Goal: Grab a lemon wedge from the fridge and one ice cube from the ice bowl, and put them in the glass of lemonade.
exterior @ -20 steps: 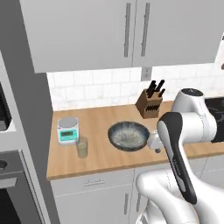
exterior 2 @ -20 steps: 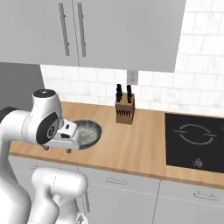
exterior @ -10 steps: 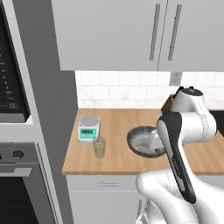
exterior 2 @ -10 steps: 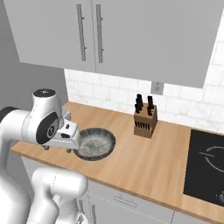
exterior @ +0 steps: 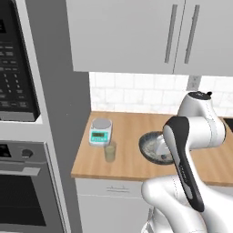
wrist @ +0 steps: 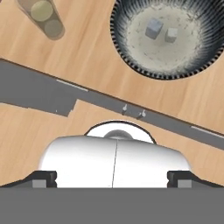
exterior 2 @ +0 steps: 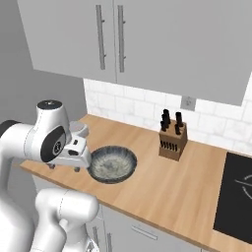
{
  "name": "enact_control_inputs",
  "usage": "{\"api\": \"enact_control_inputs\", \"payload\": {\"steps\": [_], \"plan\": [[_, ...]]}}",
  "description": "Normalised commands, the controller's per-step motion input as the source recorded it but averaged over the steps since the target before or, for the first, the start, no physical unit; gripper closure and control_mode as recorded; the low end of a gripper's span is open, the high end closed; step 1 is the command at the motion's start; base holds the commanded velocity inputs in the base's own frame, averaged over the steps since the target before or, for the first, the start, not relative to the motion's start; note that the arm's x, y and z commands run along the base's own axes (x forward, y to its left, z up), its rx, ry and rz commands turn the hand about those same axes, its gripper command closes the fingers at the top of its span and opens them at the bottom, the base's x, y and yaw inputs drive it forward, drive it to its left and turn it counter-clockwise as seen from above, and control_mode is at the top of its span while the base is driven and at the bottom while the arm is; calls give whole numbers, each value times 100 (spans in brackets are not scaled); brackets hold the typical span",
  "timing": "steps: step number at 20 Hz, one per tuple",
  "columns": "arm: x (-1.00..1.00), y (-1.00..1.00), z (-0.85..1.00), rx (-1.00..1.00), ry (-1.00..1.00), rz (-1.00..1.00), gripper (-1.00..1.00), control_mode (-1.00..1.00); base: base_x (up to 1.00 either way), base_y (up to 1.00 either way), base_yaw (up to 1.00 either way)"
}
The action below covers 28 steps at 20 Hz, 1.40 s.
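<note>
The glass of lemonade (exterior: 109, 151) (wrist: 43, 17) stands near the counter's front edge, left of the ice bowl (exterior: 152, 146) (exterior 2: 112, 163) (wrist: 131, 57). Two ice cubes (wrist: 154, 28) lie inside the bowl. My gripper (exterior 2: 64, 168) (wrist: 112, 179) hangs open and holds nothing, just left of the bowl in the right base view and above the counter's front edge. Its fingertips (wrist: 41, 179) stand wide apart. The arm covers part of the bowl in the left base view. The fridge and the lemon wedge are out of view.
A white and teal scale (exterior: 100, 132) sits behind the glass. The black oven and microwave column (exterior: 22, 136) stands left of the counter. A knife block (exterior 2: 172, 140) is at the back wall and a black cooktop (exterior 2: 236, 197) at the far right.
The whole picture has shifted: the base has turned left, so the oven column has come into view and the cooktop slid right. The arm kept its pose and the gripper stayed open.
</note>
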Motion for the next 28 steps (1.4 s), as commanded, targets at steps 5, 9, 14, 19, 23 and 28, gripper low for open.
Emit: {"api": "enact_control_inputs", "payload": {"steps": [5, 9, 14, 19, 23, 28], "plan": [[32, 0, -5, 0, 0, 0, -100, -100, 44, 7, 1], [71, 0, -30, 0, -2, 0, -100, -100, 0, 0, 0], [66, -7, -42, 0, 0, 0, -100, -100, 0, 0, 0], [55, -35, -42, 0, 0, 0, -100, -100, 0, 0, 0], [33, -54, -36, 0, 2, -4, -100, -100, 0, 0, 0], [32, -37, -17, 0, 5, -12, -100, -100, 0, 0, 0]]}}
